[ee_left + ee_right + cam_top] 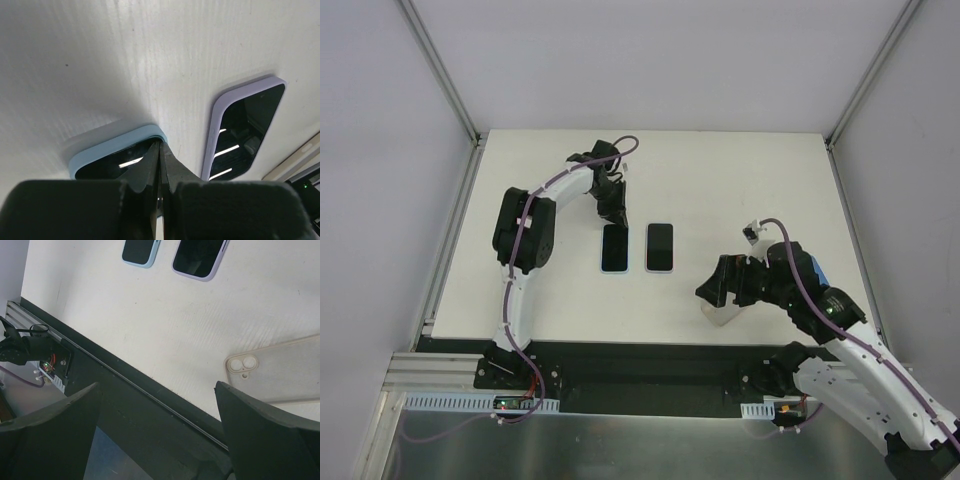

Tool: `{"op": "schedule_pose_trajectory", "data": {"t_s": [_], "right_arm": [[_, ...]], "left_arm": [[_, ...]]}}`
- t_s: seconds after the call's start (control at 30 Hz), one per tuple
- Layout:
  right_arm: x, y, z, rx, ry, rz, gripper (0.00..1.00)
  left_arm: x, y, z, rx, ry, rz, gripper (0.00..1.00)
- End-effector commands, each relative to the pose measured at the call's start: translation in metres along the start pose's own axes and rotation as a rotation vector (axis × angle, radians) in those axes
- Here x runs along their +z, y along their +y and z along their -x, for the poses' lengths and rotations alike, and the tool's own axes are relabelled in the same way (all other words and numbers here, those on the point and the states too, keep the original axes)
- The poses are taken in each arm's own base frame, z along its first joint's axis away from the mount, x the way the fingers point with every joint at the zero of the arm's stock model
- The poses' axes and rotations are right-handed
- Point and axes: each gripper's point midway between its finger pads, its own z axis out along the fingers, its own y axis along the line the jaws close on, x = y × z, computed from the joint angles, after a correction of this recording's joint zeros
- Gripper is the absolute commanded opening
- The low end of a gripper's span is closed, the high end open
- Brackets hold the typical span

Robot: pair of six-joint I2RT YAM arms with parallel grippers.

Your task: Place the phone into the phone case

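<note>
Left claw [160, 150] is pinched fully shut with nothing between its fingers. Its tips are down at the far end of the phone [112, 165], which lies screen-up inside the light-blue case [100, 150] in the middle of the white table [740, 180]. Right claw [157, 390] gapes wide and holds nothing, hanging over the table's near right part. Just beside the first phone, not touching it, a second phone [659, 246] sits in a lilac case [214, 125]. A pale translucent case [285, 372] lies open side up below the right claw. One end is cut off, and the overhead view mostly hides it.
</note>
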Motion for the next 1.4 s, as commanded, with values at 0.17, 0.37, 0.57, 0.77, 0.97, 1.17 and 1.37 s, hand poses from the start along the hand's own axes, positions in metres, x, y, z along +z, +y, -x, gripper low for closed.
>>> {"op": "schedule_pose_trajectory", "data": {"t_s": [0.17, 0.37, 0.57, 0.77, 0.97, 1.17, 1.37], "right_arm": [[-0.007, 0.009, 0.020, -0.020, -0.062, 0.018, 0.97], [-0.002, 0.004, 0.021, 0.007, -0.057, -0.012, 0.97], [0.002, -0.029, 0.024, 0.062, -0.092, -0.190, 0.97], [-0.024, -0.099, 0.040, 0.184, -0.173, -0.648, 0.97], [-0.035, -0.146, 0.049, 0.288, -0.181, -0.894, 0.97], [-0.047, -0.169, 0.074, 0.393, -0.159, -0.989, 0.97], [-0.029, -0.192, 0.061, 0.412, -0.051, -0.979, 0.96]], "left_arm": [[0.002, 0.006, -0.014, 0.047, -0.007, 0.094, 0.00], [-0.054, -0.042, 0.016, 0.093, -0.144, -0.022, 0.00], [-0.087, -0.063, 0.013, 0.107, -0.184, -0.092, 0.00], [-0.136, -0.076, -0.007, 0.156, -0.256, -0.126, 0.10], [-0.186, -0.081, -0.042, 0.224, -0.336, -0.157, 0.74], [-0.202, -0.084, -0.086, 0.264, -0.309, -0.242, 0.99], [-0.181, -0.063, -0.127, 0.261, -0.210, -0.251, 0.99]]}}
